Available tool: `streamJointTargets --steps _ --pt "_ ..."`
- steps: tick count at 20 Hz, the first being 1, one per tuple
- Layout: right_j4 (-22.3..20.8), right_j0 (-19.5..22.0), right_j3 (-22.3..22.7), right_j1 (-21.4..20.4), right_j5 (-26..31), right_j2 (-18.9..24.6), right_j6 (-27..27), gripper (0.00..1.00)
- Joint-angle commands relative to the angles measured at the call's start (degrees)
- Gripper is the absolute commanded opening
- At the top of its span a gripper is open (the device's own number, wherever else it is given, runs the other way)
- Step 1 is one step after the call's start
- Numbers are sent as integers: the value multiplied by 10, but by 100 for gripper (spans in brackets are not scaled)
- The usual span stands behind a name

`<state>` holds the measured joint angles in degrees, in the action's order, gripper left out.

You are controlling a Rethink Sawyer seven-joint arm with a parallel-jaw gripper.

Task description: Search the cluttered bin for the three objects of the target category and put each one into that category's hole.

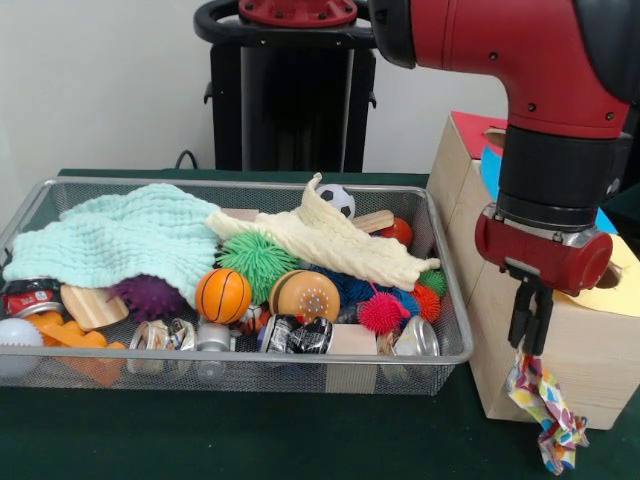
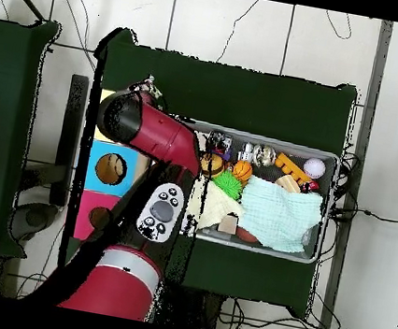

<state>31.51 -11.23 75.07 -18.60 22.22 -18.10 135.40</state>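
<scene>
The gripper (image 1: 531, 322) pinches a patterned multicolored cloth (image 1: 545, 408), which dangles in front of the wooden box (image 1: 590, 370) below its yellow-topped hole. Just beside the box, the wire-mesh bin (image 1: 440, 300) holds a mint cloth (image 1: 120, 240), a cream cloth (image 1: 330, 240), balls and cans.

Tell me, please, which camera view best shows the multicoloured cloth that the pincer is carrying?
The front view: the multicoloured cloth hangs in full below the pincer, which is shut on its top, beside the wooden box. In the overhead view the red arm covers it; only a small patterned scrap shows at its edge.
</scene>
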Motion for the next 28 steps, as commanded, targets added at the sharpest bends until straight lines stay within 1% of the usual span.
streamJointTargets --steps 1,3,9,16,21,25,28 --pt "-49 -31 22 -33 107 38 29 0" --pt "-58 -35 22 -35 100 31 21 0" --pt "-81 -22 34 -52 100 46 -13 0" --pt "-113 -23 44 -70 89 44 -18 0" --pt "-145 -21 47 -84 85 46 -23 0" --pt "-154 -11 54 -96 97 63 -21 0" --pt "-161 -6 61 -102 93 71 -19 0"
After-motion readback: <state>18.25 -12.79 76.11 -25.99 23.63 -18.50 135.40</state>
